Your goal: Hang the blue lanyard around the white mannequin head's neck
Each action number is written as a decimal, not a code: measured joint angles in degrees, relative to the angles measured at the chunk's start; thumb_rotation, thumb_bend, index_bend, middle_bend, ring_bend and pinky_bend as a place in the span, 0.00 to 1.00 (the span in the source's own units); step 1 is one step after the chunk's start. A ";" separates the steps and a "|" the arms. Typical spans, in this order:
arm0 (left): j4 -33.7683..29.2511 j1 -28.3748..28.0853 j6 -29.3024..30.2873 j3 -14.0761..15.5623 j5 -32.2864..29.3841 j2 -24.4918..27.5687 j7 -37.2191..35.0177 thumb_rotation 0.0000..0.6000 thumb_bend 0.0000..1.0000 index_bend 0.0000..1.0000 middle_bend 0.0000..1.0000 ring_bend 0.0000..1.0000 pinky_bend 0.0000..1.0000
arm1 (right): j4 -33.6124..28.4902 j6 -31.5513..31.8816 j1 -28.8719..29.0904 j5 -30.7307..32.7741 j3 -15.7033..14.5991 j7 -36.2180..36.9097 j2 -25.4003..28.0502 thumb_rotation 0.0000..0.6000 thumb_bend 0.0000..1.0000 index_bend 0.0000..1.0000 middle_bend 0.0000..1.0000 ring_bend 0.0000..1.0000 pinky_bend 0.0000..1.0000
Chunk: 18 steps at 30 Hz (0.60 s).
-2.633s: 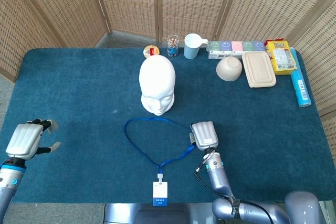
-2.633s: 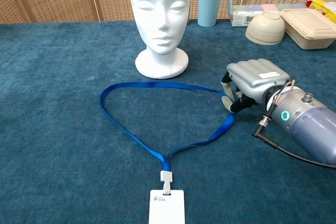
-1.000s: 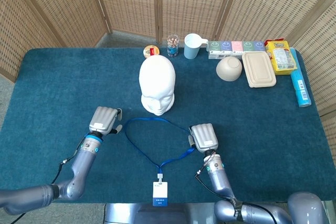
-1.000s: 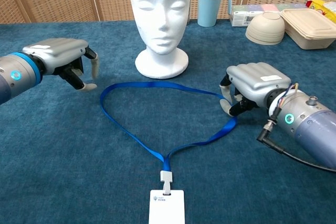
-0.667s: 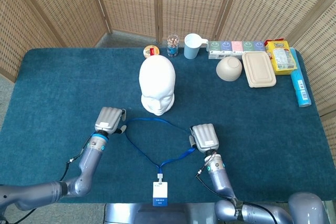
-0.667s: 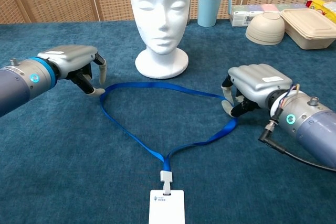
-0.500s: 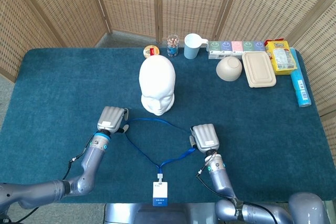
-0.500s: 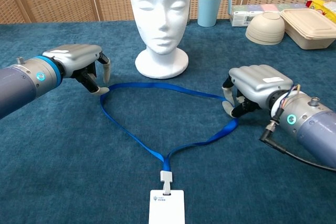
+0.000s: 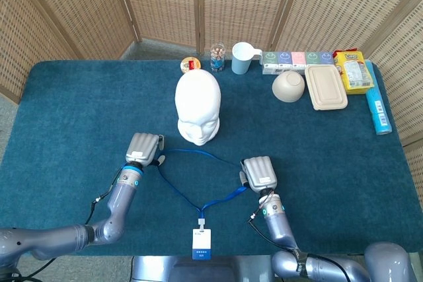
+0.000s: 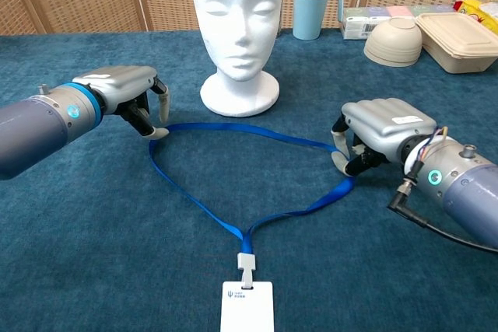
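Observation:
The white mannequin head (image 9: pixel 198 107) (image 10: pixel 237 21) stands upright mid-table. In front of it the blue lanyard (image 9: pixel 198 152) (image 10: pixel 233 125) lies as a flat loop, with its white badge (image 9: pixel 201 244) (image 10: pixel 247 306) at the near edge. My left hand (image 9: pixel 144 148) (image 10: pixel 128 91) sits at the loop's left bend, fingers curled down and a fingertip touching the strap; a grip cannot be made out. My right hand (image 9: pixel 259 173) (image 10: pixel 381 130) is curled over the loop's right bend and holds the strap under its fingers.
Along the far edge stand a small tin (image 9: pixel 190 65), a jar (image 9: pixel 217 57), a pale blue cup (image 9: pixel 242 57), a row of small boxes (image 9: pixel 297 59), a bowl (image 9: pixel 289 86), a lunch box (image 9: pixel 326 86), a yellow packet (image 9: pixel 354 70) and a blue tube (image 9: pixel 379 111). Wicker screens stand behind the table.
My left hand came in from the far left to the loop's left bend. My right hand stayed on the right bend, which shifted slightly towards me.

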 measured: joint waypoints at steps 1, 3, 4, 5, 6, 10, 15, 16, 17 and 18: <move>0.14 -0.06 0.15 0.03 -0.06 -0.15 0.00 0.78 0.31 0.51 1.00 1.00 1.00 | -0.01 -0.06 0.03 0.00 0.00 0.05 0.00 0.89 0.58 0.70 1.00 1.00 1.00; 0.35 -0.13 0.44 0.02 -0.29 -0.43 -0.04 0.78 0.31 0.51 1.00 1.00 1.00 | -0.02 -0.13 0.06 0.00 -0.03 0.09 -0.01 0.89 0.58 0.70 1.00 1.00 1.00; 0.47 -0.16 0.57 0.00 -0.38 -0.56 -0.03 0.78 0.31 0.51 1.00 1.00 1.00 | -0.04 -0.18 0.06 0.01 -0.06 0.13 -0.01 0.90 0.58 0.70 1.00 1.00 1.00; 0.62 -0.21 0.73 -0.01 -0.47 -0.74 -0.01 0.78 0.31 0.51 1.00 1.00 1.00 | -0.06 -0.20 0.05 0.02 -0.07 0.20 0.01 0.90 0.58 0.71 1.00 1.00 1.00; 0.78 -0.27 0.88 -0.05 -0.70 -0.99 0.02 0.78 0.31 0.51 1.00 1.00 1.00 | -0.05 -0.20 0.05 0.02 -0.09 0.20 0.03 0.90 0.58 0.71 1.00 1.00 1.00; 1.24 -0.53 1.25 -0.19 -1.42 -1.78 0.16 0.78 0.31 0.51 1.00 1.00 1.00 | -0.18 -0.22 0.00 0.08 -0.13 0.29 0.21 0.89 0.58 0.71 1.00 1.00 1.00; 2.10 -0.79 1.54 -0.52 -1.94 -2.85 -0.23 0.78 0.31 0.51 1.00 1.00 1.00 | -0.46 -0.32 -0.05 0.27 -0.22 0.25 0.47 0.89 0.58 0.71 1.00 1.00 1.00; 2.21 -0.83 1.60 -0.60 -2.06 -2.98 -0.31 0.78 0.31 0.51 1.00 1.00 1.00 | -0.49 -0.34 -0.06 0.33 -0.24 0.26 0.52 0.90 0.58 0.71 1.00 1.00 1.00; 2.30 -0.88 1.63 -0.65 -2.19 -3.07 -0.29 0.79 0.31 0.51 1.00 1.00 1.00 | -0.51 -0.36 -0.06 0.37 -0.24 0.21 0.54 0.89 0.58 0.71 1.00 1.00 1.00; 2.46 -0.97 1.68 -0.69 -2.33 -3.20 -0.15 0.78 0.31 0.51 1.00 1.00 1.00 | -0.56 -0.40 -0.06 0.41 -0.24 0.25 0.56 0.89 0.58 0.71 1.00 1.00 1.00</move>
